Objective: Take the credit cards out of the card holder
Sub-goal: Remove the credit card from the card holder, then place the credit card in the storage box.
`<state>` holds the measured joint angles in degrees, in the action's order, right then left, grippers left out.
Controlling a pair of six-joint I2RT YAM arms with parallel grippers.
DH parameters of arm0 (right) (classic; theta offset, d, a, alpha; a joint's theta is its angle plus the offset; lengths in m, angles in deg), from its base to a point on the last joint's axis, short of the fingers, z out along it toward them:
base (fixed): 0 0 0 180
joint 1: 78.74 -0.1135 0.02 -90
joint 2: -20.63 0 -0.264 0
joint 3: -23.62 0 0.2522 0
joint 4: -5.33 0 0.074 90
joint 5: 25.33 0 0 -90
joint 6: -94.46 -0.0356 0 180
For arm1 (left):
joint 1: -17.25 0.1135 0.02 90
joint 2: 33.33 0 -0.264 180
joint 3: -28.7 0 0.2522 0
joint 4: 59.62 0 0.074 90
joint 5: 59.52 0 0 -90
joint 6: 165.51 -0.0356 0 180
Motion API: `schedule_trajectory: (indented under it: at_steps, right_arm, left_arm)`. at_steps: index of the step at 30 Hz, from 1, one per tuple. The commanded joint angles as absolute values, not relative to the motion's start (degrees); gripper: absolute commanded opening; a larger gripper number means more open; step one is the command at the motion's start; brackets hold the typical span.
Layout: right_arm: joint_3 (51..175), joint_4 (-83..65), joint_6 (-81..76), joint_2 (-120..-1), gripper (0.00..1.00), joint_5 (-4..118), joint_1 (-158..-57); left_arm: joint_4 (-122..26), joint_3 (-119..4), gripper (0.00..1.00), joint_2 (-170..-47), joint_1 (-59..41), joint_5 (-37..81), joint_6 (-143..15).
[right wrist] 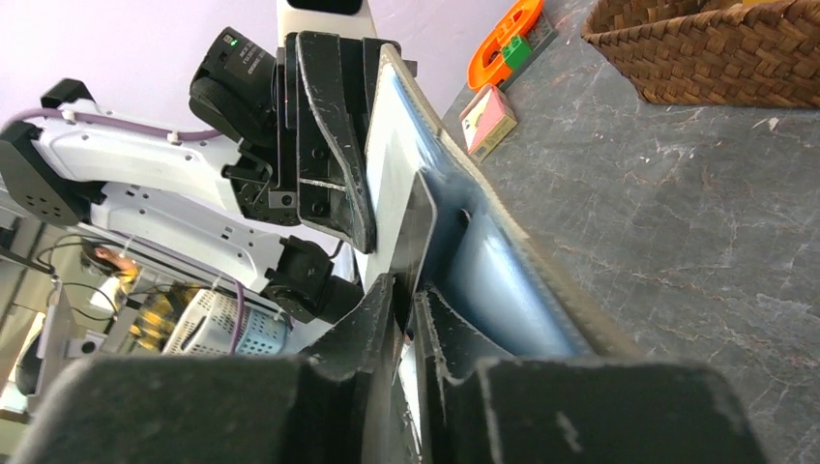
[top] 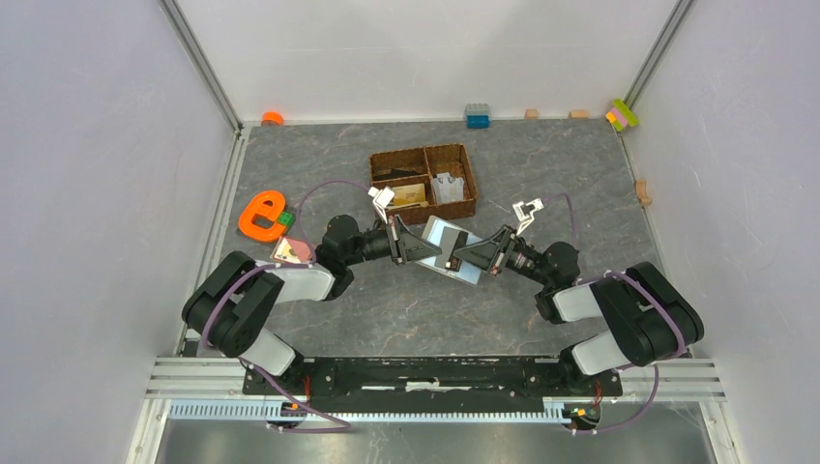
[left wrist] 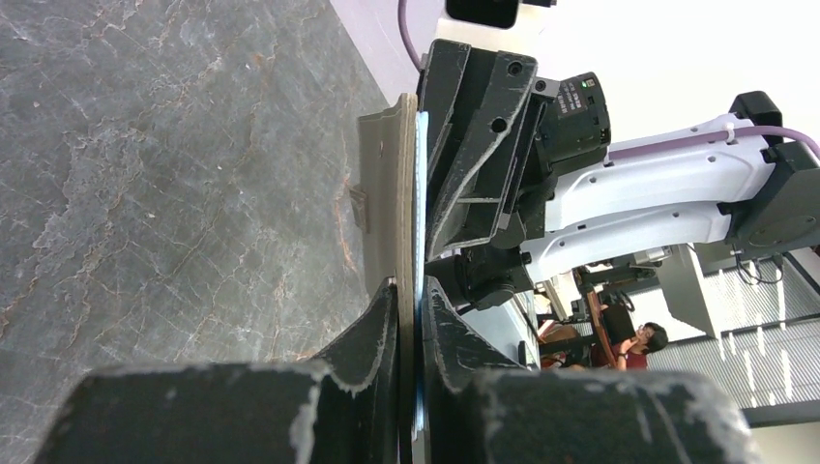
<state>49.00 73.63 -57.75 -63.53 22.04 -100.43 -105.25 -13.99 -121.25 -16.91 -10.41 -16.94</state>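
Left gripper (left wrist: 408,295) clamped on card holder (left wrist: 382,193), right gripper (right wrist: 406,290) pinching credit card (right wrist: 418,227)

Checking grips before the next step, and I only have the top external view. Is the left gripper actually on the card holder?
Observer: Yes. The left wrist view shows the left gripper pinching the card holder by its edge, with the grey cover and blue inner edge both between the fingers.
Operator: And the right?
Observer: In the right wrist view, the right gripper looks closed on a thin dark leaf standing out from the blue inside face. Card or pocket flap, can't tell.
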Motion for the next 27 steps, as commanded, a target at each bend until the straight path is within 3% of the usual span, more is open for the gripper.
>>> schedule_trajectory:
  at_steps: [1, 5, 15, 18, 21, 23, 27]
  right_arm:
    - [48.7, 78.4, -58.3, -64.5, 0.11, 21.5, -100.7]
    - [48.9, 77.0, -57.8, -64.5, 0.0, 21.7, -100.6]
    - [49.5, 72.3, -55.4, -64.3, 0.0, 22.1, -100.5]
    - [49.7, 71.2, -54.8, -64.1, 0.0, 22.2, -100.5]
    - [50.7, 68.4, -53.1, -63.3, 0.0, 21.9, -100.4]
    - [52.1, 62.7, -49.5, -61.4, 0.0, 22.5, -100.5]
    - [57.8, 37.9, -33.6, -54.6, 0.0, 30.2, -100.7]
  left_arm:
    - [-108.9, -16.1, 0.02, -120.3, -17.5, -12.3, -16.2]
    - [-108.6, -14.9, 0.02, -119.4, -16.2, -11.1, -16.4]
    - [-108.5, -10.9, 0.02, -115.0, -12.7, -6.8, -16.4]
    - [-101.5, -9.9, 0.02, -110.9, -11.9, -2.9, -19.7]
    - [-82.8, -11.2, 0.02, -104.0, -11.9, 7.3, -27.3]
    - [-75.1, -11.3, 0.02, -100.1, -11.9, 14.4, -30.1]
    - [-69.0, -10.5, 0.02, -93.3, -11.8, 22.0, -32.0]
